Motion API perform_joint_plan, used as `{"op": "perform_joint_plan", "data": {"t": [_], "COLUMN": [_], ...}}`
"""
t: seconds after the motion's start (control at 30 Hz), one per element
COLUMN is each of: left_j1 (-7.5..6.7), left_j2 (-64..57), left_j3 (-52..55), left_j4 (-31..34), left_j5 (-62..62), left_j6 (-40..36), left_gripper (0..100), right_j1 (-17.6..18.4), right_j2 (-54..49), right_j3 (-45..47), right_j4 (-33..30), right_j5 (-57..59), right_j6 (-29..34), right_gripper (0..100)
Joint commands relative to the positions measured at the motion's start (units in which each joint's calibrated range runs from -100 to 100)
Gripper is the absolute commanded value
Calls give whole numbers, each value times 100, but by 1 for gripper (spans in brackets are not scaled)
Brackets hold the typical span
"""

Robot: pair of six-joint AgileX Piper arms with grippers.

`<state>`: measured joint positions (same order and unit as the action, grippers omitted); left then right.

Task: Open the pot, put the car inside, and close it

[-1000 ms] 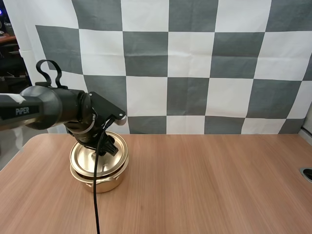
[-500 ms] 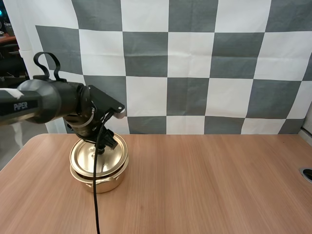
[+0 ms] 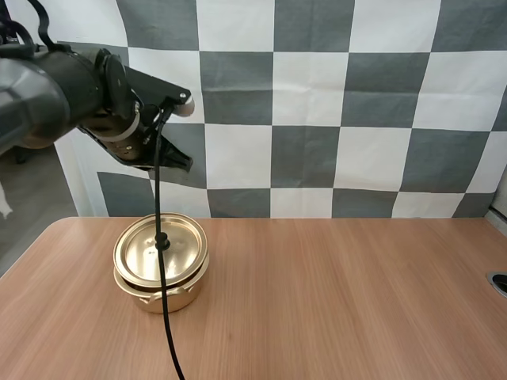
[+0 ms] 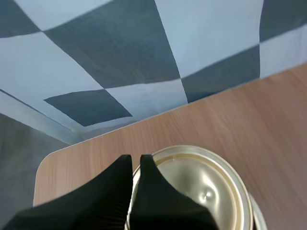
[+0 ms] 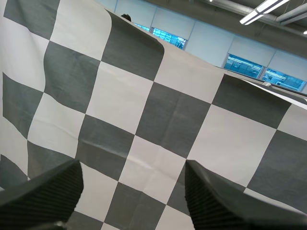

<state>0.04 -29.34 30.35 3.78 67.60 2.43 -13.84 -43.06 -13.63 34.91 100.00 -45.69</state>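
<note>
Left wrist view: my left gripper [image 4: 135,162] has its two black fingers [image 4: 112,189] nearly closed, with only a narrow gap between the tips. Nothing is held between them and they touch nothing. The tips show against the far left rim of the pot lid [image 4: 196,184], but there is clear air between them and it.

High view: the left gripper [image 3: 179,163] hangs well above the pot [image 3: 170,297], roughly over its back edge, with the arm coming in from the left.

Right wrist view: my right gripper [image 5: 132,191] has its fingers [image 5: 45,191] spread wide, ribbed inner faces turned to each other, with nothing between them. It points about level, toward the checkered backdrop.

The pot is gold-coloured metal, shallow and round, and stands on the wooden table [image 3: 341,293] at the left side, near the back edge. Its lid [image 3: 146,255] is on. The lid is a flat shiny disc with a raised rim ring, seated on the body, so the pot is closed. Part of a small side handle shows low on the front of the body. I can't tell what, if anything, is inside.
</note>
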Motion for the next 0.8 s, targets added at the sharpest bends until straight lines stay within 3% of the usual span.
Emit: {"op": "perform_joint_plan", "data": {"t": [0.0,0.23,0.27,0.33,0.4,0.43,0.77], "left_j1": [0,0,0,0,0,0,0], "left_j2": [-91,-832,-965,-1233,-1461,-1589,-2460], "left_j3": [-117,-528,-570,-659,-687,-689,-689], "left_j4": [0,80,131,355,603,717,764], "left_j5": [-124,-566,-631,-764,-882,-911,535], "left_j6": [-809,-1084,-1084,-1084,-1084,-1084,-1393], "left_gripper": [0,0,0,0,0,0,0], "right_j1": [-2,-2,-2,-2,-2,-2,-2], "right_j2": [-2,143,193,299,388,434,360], "right_j3": [84,1083,1221,1502,1665,1728,1914], "right_j4": [-4,-140,-180,-363,-484,-521,-415], "right_j5": [0,0,0,0,0,0,0], "right_j6": [108,403,428,593,757,831,840], "right_gripper": [100,100,95,58,12,0,0]}}
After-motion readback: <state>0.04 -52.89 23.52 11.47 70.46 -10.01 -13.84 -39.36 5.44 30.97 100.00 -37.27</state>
